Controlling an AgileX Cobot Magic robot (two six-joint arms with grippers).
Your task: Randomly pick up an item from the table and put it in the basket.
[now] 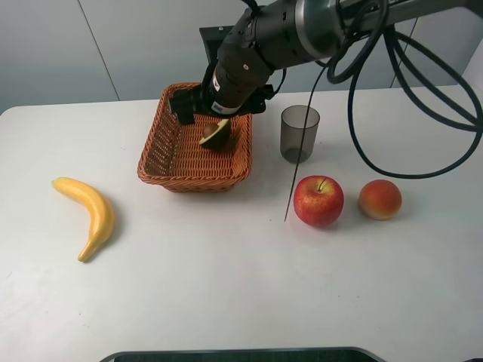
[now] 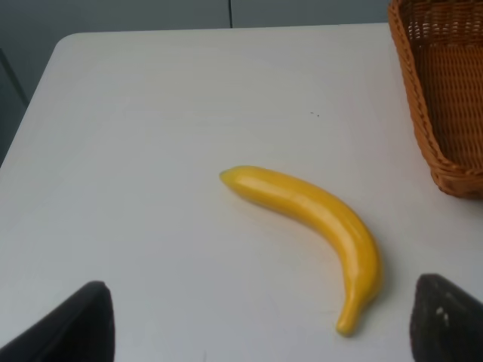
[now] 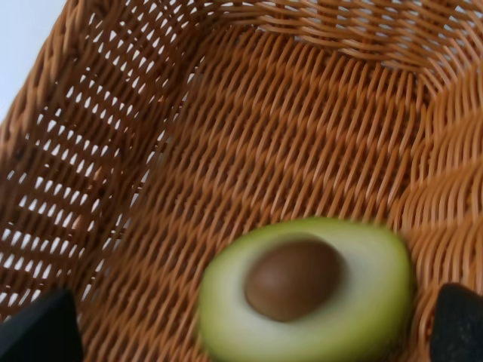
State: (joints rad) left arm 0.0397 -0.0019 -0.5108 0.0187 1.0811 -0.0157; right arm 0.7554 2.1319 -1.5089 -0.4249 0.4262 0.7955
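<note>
Exterior high | halved dark-green avocado (image 1: 217,134) inside orange-brown woven wicker basket (image 1: 162,162), 3 o'clock of its centre | right gripper (image 3: 249,328) directly above, fingers spread, avocado's long axis running finger to finger | left gripper (image 2: 260,324) spread too, farther off.

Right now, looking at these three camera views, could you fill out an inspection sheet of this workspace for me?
Surface: white table, flat, rounded corners.
Job's things: halved avocado, pit showing, inside the wicker basket; blurred, so whether it rests on the bottom is unclear.
Clutter: banana, red apple, orange-red fruit, grey cup, all on the table outside the basket.
Grippers: right gripper open over the basket, fingers either side of the avocado; left gripper open, holding nothing, above the table near the banana.
Cables: black cables loop from the right arm above the table.
Surroundings: grey wall panels.
</note>
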